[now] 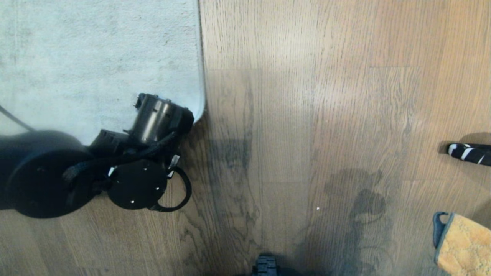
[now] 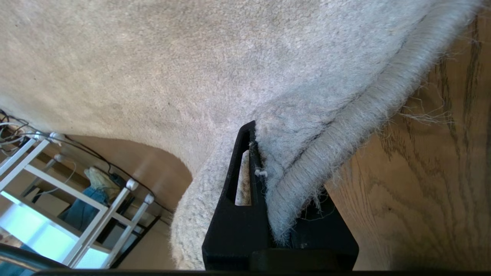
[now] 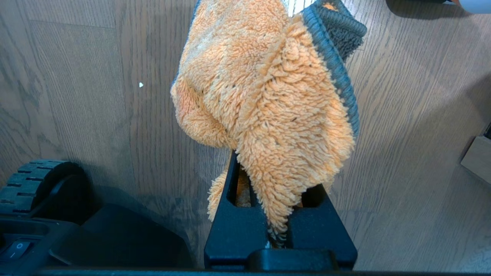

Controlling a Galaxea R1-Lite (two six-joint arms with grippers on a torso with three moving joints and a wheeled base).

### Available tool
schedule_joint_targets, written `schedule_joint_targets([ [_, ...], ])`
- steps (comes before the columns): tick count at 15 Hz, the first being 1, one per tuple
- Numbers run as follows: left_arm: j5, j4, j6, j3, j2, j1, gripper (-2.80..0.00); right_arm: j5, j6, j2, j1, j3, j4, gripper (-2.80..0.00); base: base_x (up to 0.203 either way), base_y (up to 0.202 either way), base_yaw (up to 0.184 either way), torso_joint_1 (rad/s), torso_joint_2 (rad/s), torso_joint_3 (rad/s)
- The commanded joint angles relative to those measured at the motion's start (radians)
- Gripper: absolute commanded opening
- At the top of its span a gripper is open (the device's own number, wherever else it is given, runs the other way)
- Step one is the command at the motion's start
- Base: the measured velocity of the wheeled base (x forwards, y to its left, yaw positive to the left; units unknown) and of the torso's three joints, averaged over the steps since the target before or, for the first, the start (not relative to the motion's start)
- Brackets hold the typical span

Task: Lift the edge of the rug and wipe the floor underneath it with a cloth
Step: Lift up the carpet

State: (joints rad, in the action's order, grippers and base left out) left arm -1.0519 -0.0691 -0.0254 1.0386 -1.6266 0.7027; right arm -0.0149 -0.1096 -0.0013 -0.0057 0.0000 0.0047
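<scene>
rug edge (image 2: 345, 126): 1 corner, pinched in left gripper (image 2: 268, 199), raised off the floor (image 1: 307, 115) (backing not visible)
left gripper: jaws clamped on the rug corner
cloth (image 3: 268, 115): 1, orange, grey trim, hangs from right gripper (image 3: 276, 214)
right gripper: clamped on cloth, over bare floor
striped object (image 1: 470, 152): 1, far right

Head camera looks straight down on rug edge (image 1: 201, 76) and floor (image 1: 307, 115); each wrist camera peers close past its fingers, the left sharing that rug edge (image 2: 345, 126), the right the floor (image 3: 76, 96).
</scene>
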Motion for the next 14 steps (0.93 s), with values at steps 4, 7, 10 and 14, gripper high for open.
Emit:
schedule_joint_targets([
  [4, -0.004, 0.002, 0.025, -0.081, 0.140, 0.047, -2.80, 0.000, -0.001, 0.001, 0.000, 0.000, 0.000, -2.80, 0.000, 0.000, 0.000, 0.000, 0.00, 0.000],
  [7, 0.048, 0.003, 0.012, -0.095, 0.163, 0.071, -2.80, 0.000, -0.001, 0.001, 0.000, 0.000, 0.000, -2.80, 0.000, 0.000, 0.000, 0.000, 0.00, 0.000],
  [10, 0.145, -0.003, -0.002, -0.105, 0.174, 0.078, -2.80, 0.000, -0.001, 0.001, 0.000, 0.000, 0.000, -2.80, 0.000, 0.000, 0.000, 0.000, 0.00, 0.000],
  [14, 0.283, -0.114, -0.056, -0.102, 0.193, 0.078, -2.80, 0.000, -0.001, 0.001, 0.000, 0.000, 0.000, -2.80, 0.000, 0.000, 0.000, 0.000, 0.00, 0.000],
])
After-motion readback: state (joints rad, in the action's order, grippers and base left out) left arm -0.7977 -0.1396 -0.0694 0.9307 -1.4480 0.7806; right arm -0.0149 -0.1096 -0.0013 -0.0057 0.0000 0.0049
